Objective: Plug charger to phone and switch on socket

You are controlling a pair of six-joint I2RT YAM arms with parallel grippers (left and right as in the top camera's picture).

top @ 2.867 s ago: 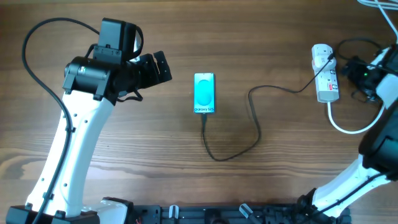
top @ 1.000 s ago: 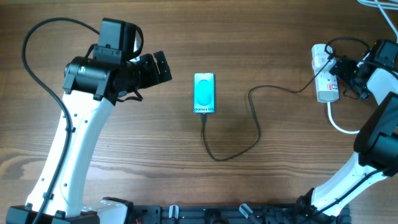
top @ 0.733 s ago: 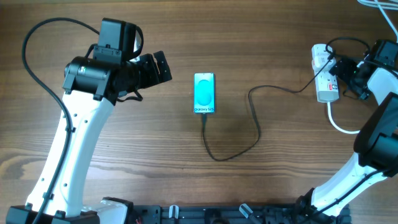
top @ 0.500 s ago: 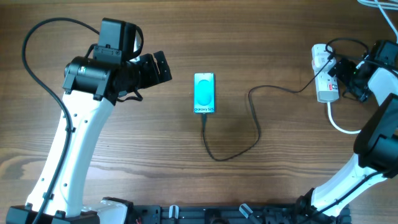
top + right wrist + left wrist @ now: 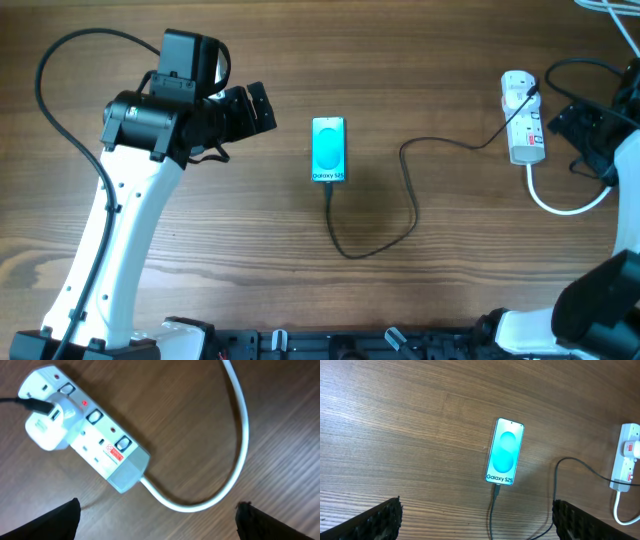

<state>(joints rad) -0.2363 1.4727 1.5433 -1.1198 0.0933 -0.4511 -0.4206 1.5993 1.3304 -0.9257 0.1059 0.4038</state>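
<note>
Wood-grain table (image 5: 450, 290) carrying phone (image 5: 328, 150), charger (image 5: 440, 140) and socket (image 5: 524, 130).
The phone lies flat at upper centre, screen up; the charger runs from its lower end, loops through the middle, and reaches the socket at upper right, whose white cord (image 5: 565, 212) curves below.

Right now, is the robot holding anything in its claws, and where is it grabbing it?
Nothing is held. The left gripper and the right gripper are both open and empty; the charger lies plugged into the phone.
</note>
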